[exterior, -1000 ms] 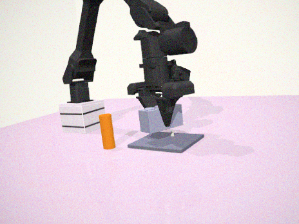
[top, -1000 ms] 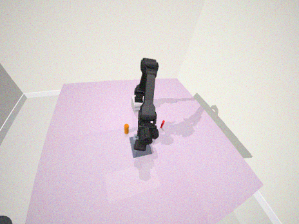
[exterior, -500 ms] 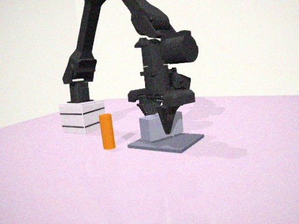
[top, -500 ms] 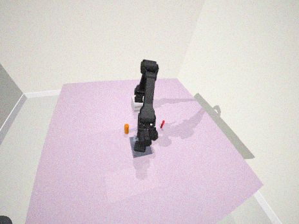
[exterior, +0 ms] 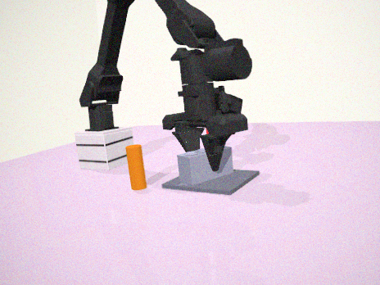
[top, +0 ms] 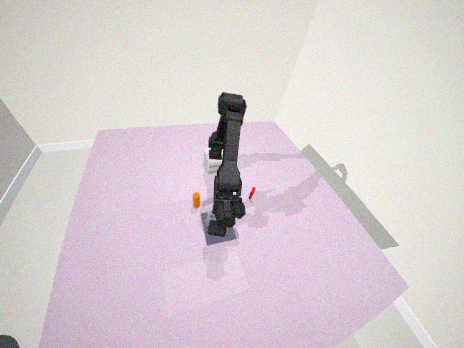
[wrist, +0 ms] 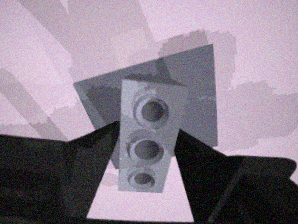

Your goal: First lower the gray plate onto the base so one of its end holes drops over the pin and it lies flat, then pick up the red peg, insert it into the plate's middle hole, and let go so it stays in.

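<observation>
The gray plate [exterior: 190, 169] [wrist: 176, 100], a thick block with three round holes in a row, sits level on the dark base [top: 212, 240] [exterior: 242, 179] [wrist: 201, 95]. The pin is out of sight under the plate. My gripper [top: 226, 223] [exterior: 201, 160] [wrist: 146, 128] points down with its fingers on either side of the plate, near the middle of its length. They have opened, with hardly any gap to its sides. All three holes look empty in the wrist view. The red peg [top: 252, 193] stands upright on the table to the right of the arm; only a bit shows behind the gripper in the exterior view.
An orange cylinder [top: 196, 200] [exterior: 136, 168] stands upright to the left of the base. The white block with dark stripes [top: 209, 163] [exterior: 91, 154] under the arm's foot stands farther back.
</observation>
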`<state>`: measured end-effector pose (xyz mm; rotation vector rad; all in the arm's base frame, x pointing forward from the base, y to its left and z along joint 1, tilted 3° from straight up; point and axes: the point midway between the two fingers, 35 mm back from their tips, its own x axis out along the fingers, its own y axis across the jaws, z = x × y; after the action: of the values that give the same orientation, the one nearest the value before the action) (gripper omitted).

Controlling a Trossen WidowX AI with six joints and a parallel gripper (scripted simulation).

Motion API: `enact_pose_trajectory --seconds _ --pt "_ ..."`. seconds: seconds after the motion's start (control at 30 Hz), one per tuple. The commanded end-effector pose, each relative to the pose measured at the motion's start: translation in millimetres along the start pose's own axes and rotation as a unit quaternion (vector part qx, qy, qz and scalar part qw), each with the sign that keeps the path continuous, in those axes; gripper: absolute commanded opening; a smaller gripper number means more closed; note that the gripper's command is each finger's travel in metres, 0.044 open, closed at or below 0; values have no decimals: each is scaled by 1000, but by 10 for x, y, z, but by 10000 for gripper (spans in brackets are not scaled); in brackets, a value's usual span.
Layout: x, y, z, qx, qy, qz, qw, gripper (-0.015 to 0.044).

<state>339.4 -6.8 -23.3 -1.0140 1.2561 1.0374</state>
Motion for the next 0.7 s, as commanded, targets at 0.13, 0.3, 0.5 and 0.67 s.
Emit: enact_pose_trajectory --seconds 0.13,0.3,0.5,0.67 --pt "-7 -4 1 0 0 -1 1000 440" --pt "-108 -23 4 0 0 -1 1000 440" --pt "-1069 -31 -2 1 -2 2 1000 440" --pt "-1179 -49 2 1 -2 2 1000 440"
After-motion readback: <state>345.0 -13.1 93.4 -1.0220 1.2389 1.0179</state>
